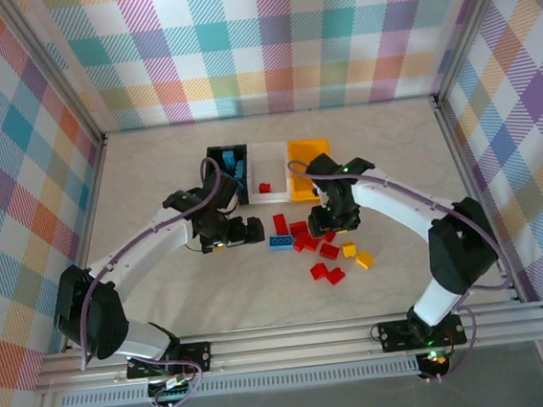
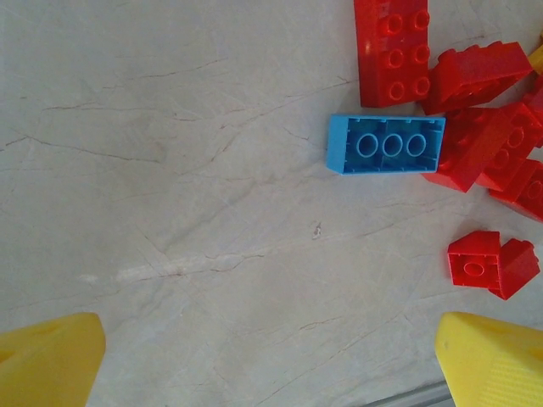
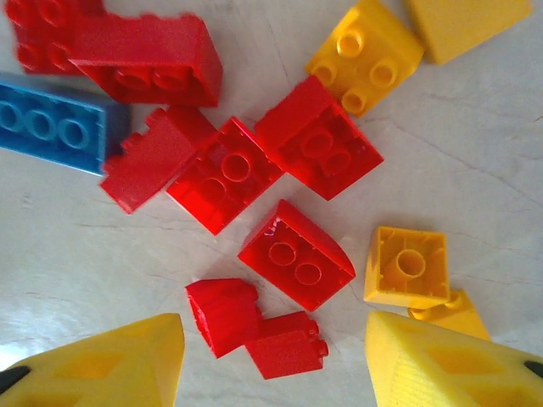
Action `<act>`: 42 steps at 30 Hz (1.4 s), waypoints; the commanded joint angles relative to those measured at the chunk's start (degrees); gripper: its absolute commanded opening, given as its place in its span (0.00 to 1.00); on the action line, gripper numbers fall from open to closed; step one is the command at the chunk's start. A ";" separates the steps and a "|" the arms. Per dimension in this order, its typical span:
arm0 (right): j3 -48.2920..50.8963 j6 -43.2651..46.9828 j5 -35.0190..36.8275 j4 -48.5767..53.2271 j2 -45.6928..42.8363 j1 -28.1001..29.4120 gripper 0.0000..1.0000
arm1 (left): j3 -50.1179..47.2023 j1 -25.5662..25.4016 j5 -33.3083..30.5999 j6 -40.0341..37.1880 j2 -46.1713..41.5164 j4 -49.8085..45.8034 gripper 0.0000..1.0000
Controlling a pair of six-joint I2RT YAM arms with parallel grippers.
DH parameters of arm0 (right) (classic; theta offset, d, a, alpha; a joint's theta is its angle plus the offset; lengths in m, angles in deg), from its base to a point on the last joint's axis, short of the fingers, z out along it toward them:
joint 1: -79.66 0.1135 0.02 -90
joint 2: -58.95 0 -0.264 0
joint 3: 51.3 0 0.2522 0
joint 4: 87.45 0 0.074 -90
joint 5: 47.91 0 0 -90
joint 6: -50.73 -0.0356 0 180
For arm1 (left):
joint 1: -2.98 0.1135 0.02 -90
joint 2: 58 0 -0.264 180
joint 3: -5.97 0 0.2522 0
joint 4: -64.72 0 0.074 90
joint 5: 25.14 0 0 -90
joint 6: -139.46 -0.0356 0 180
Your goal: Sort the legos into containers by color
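Three bins stand side by side a little short of the middle of the desk's (image 1: 154,186) far edge. The black bin (image 1: 213,157) holds blue bricks. The white bin (image 1: 267,152) holds one small red brick (image 1: 264,187) toward its near end. The yellow-orange bin (image 1: 307,157) closes the row on the right.

The loose legos lie around the middle of the desk, just in front of the bins. A bright blue brick (image 2: 386,144) lies with its hollow underside up, showing three round tubes. A long red studded brick (image 2: 392,51) lies just beyond it. Beside them is a heap of glossy red pieces (image 3: 225,174), several with sloped faces, touching and overlapping. Just right of the heap lie a few yellow-orange bricks, one studs up (image 3: 365,55) and one hollow side up (image 3: 407,264).

The left fingers (image 2: 51,360) are yellow and spread wide over bare desk with nothing between them. The blue brick lies a little beyond their tips. The right fingers (image 3: 110,365) are also yellow and stand apart above the red heap. Two small red pieces (image 3: 254,331) lie on the desk between their tips, and neither is clamped.
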 commanded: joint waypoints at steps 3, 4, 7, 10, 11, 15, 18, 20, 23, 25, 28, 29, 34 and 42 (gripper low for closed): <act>2.99 3.68 -1.15 -1.83 3.02 0.55 0.60 | -0.94 -0.30 -0.72 0.82 -1.65 -0.51 1.00; 3.71 4.15 -1.19 -2.51 3.36 0.57 0.60 | -1.07 -0.30 -0.54 0.91 -1.60 -0.43 1.00; 5.07 6.13 -1.15 -4.24 4.33 0.55 0.59 | -1.12 -0.29 -0.36 1.10 -1.28 -0.51 1.00; 5.54 8.17 -2.00 -5.89 5.42 0.52 0.59 | -1.07 -0.30 -0.12 1.17 -0.97 -0.51 1.00; 5.62 8.68 -2.18 -6.36 5.76 0.55 0.59 | -1.02 -0.30 -0.08 1.25 -0.85 -0.58 1.00; 5.14 9.96 -2.85 -7.92 8.00 0.55 0.59 | -0.51 -0.30 0.01 1.23 -0.10 -1.11 1.00; 4.78 10.15 -3.21 -8.81 9.57 0.55 0.58 | 0.09 -0.29 -0.07 0.99 0.29 -1.72 1.00; 4.85 9.99 -3.45 -9.20 10.02 0.55 0.58 | 0.20 -0.30 -0.29 0.94 0.34 -1.84 1.00; 5.45 9.67 -3.50 -9.57 10.07 0.55 0.57 | 0.16 -0.29 -0.09 1.15 0.71 -1.66 1.00; 6.34 9.23 -3.19 -10.08 9.58 0.55 0.55 | 0.20 -0.30 -0.16 1.23 1.10 -1.50 1.00; 7.19 8.51 -2.23 -10.28 9.39 0.55 0.50 | 0.16 -0.30 0.14 1.64 1.31 -0.97 1.00; 7.36 8.34 -2.01 -10.38 9.32 0.55 0.49 | 0.15 -0.29 0.23 1.75 1.36 -0.87 1.00; 8.55 7.62 0.01 -10.45 8.06 0.54 0.45 | -0.03 -0.32 0.54 2.05 1.61 -0.51 1.00; 11.28 6.03 0.78 -11.10 6.08 0.55 0.37 | -1.12 -0.25 1.33 3.11 1.19 0.59 1.00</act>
